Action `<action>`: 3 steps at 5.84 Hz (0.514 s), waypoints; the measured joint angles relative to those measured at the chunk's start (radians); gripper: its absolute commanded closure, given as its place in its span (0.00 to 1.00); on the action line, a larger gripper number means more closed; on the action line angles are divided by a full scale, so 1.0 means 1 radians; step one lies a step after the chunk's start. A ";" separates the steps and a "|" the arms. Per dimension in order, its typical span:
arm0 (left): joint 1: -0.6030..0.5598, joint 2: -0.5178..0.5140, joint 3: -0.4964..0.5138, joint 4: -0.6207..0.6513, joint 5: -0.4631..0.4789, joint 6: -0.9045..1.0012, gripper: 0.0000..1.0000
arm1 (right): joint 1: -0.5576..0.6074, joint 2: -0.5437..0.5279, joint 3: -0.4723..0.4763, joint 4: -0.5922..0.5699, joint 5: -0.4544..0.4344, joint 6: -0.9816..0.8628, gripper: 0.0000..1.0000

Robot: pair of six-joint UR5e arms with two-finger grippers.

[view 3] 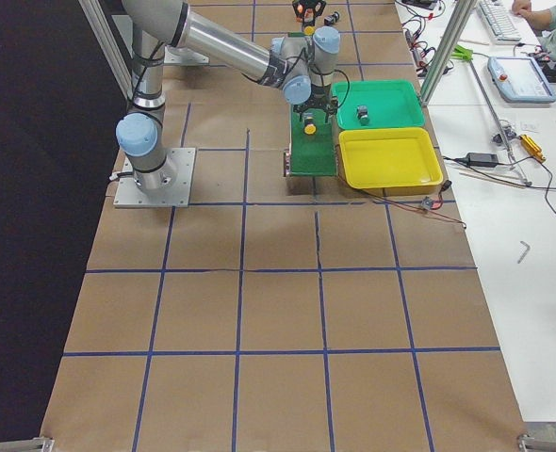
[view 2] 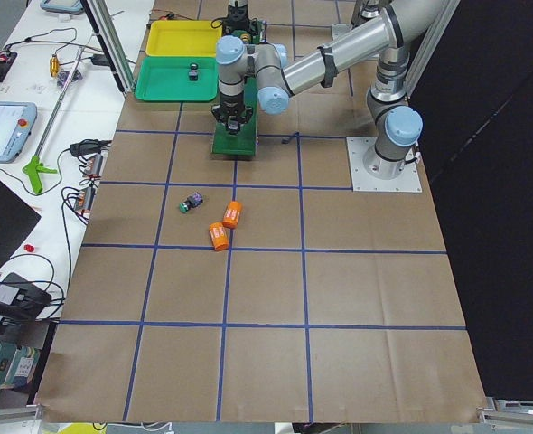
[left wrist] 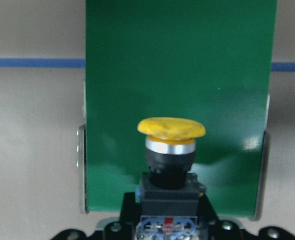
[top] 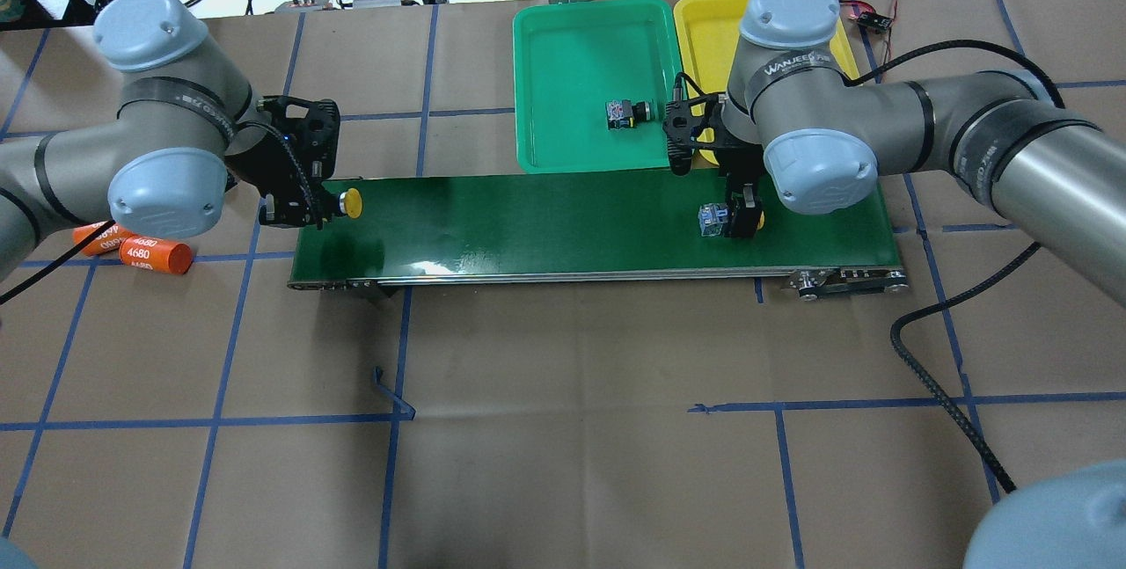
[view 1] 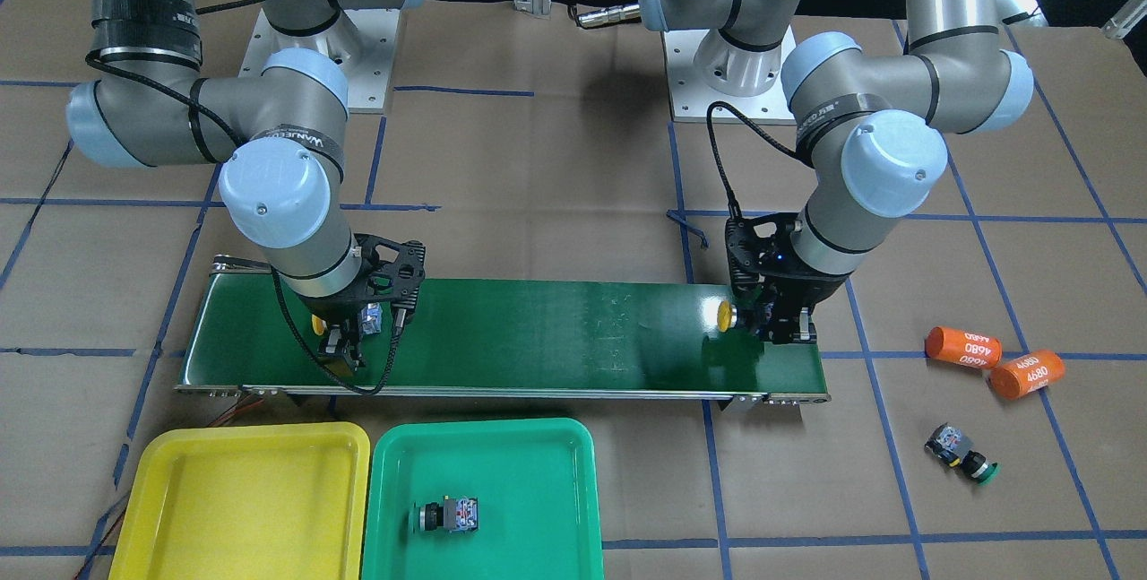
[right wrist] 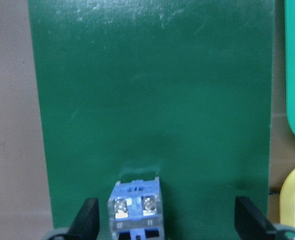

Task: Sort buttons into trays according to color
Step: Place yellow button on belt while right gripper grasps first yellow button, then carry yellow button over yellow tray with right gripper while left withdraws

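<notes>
Farthest to the robot's left, two orange cylinders (top: 145, 251) lie on the paper-covered table (top: 563, 428) beside the belt's end. The front-facing and left views show a green button (view 1: 961, 453) loose near them; from overhead the left arm (top: 158, 138) hides it. The left gripper (top: 325, 204) pinches a yellow button (top: 351, 202) by its body over the left end of the conveyor belt (top: 545, 217), cap pointing along the belt. Its wrist view puts the belt's end edge right under that body.

A long bare stretch of belt runs rightward. Just past the belt's far edge sits the green tray (top: 572, 147), with a second green button (top: 626, 112) inside, away from the rims.

The right gripper (right wrist: 168, 222) is spread wide around the other yellow button (top: 717, 220), which lies on the belt short of its right end. The wrist view shows only its blue block, nearer one finger. The yellow tray (view 1: 242, 490) stands rim to rim with the green one.
</notes>
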 measured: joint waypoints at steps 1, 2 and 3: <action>-0.017 -0.019 -0.005 0.001 0.000 -0.038 0.75 | -0.003 0.004 -0.002 -0.023 -0.045 -0.009 0.99; -0.023 -0.034 -0.003 0.004 0.000 -0.050 0.12 | -0.021 0.002 -0.005 -0.034 -0.092 -0.043 0.99; -0.022 -0.035 0.005 0.005 0.003 -0.053 0.10 | -0.065 0.000 -0.004 -0.035 -0.121 -0.094 0.99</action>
